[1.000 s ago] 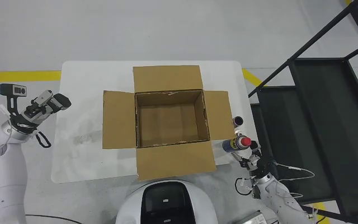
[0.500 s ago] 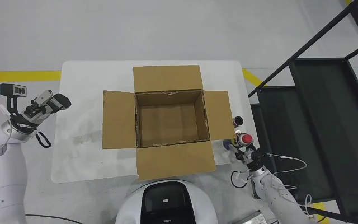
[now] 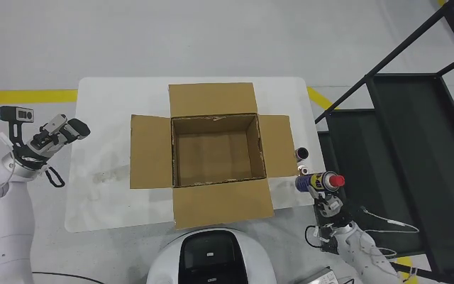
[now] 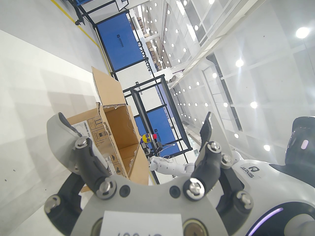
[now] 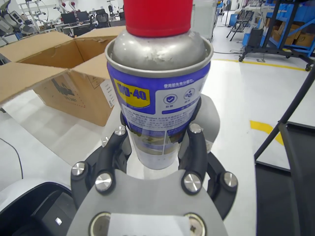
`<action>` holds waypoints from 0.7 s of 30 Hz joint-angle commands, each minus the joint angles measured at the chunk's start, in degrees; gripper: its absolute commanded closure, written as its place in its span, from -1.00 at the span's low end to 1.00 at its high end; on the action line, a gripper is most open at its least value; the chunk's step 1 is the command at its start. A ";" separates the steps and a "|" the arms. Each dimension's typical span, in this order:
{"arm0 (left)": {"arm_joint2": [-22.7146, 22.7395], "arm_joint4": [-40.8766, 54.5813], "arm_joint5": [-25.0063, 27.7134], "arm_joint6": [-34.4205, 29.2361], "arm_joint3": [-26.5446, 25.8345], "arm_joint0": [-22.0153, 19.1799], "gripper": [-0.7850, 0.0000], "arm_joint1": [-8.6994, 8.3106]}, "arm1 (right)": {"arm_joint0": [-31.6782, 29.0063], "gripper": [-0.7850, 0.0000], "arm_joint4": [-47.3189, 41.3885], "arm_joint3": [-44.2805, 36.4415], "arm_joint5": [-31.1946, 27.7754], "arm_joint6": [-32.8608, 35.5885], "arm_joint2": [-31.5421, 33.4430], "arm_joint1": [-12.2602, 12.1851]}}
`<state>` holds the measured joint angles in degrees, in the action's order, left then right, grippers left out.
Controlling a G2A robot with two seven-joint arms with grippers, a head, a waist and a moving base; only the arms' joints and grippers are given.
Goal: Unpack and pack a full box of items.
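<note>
Evidently the right gripper (image 5: 157, 126) is holding the spray can (image 3: 319, 182), its fingers (image 5: 209, 116) clamping the lower body near the base. In the top view the can is hanging tipped over, red cap pointing toward 3 o'clock, above the tabletop (image 3: 106, 99) edge at about 4 o'clock from the cardboard box (image 3: 151, 152). The box is sitting mid-tabletop with all four flaps folded out, and its floor is looking bare, so I am reading this as the start of packing, with the can going in first.

Doing this well is mostly a matter of clearance. The 3 o'clock flap is lying between the can and the opening, and two small round items (image 3: 301, 152) are standing just beside that flap's outer edge, near the can. The can should be going up before it is going across toward 9 o'clock, so that neither the flap nor those items is being brushed. Because the grip is sitting low, the capped end is likely swinging freely; a slow carry suits it. Lowering it into a corner is leaving room for the rest, and the fingers should be parting only once the can is resting on the floor.

The left gripper (image 4: 134, 124) is hanging at 9 o'clock, beyond the tabletop edge, fingers apart and holding nothing.
</note>
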<state>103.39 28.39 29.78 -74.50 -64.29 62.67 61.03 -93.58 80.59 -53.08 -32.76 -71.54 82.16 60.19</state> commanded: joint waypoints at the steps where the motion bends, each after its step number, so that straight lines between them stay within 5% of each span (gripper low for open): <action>1: 0.00 0.00 0.00 0.00 0.00 0.00 -1.00 0.00 | -2.44 1.00 -1.05 -5.16 -0.84 1.79 4.17 -1.04; 11: 0.00 0.00 0.00 0.00 0.00 0.00 -1.00 0.00 | -9.57 1.00 -0.84 -33.28 7.00 24.81 15.08 -2.73; 21: 0.00 0.00 0.00 0.00 0.00 0.00 -1.00 0.00 | -6.74 1.00 2.44 -47.35 7.69 41.54 8.36 -2.11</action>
<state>103.39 28.39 29.78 -74.50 -64.29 62.67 61.03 -101.20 82.91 -99.99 -25.07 -31.71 91.75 57.98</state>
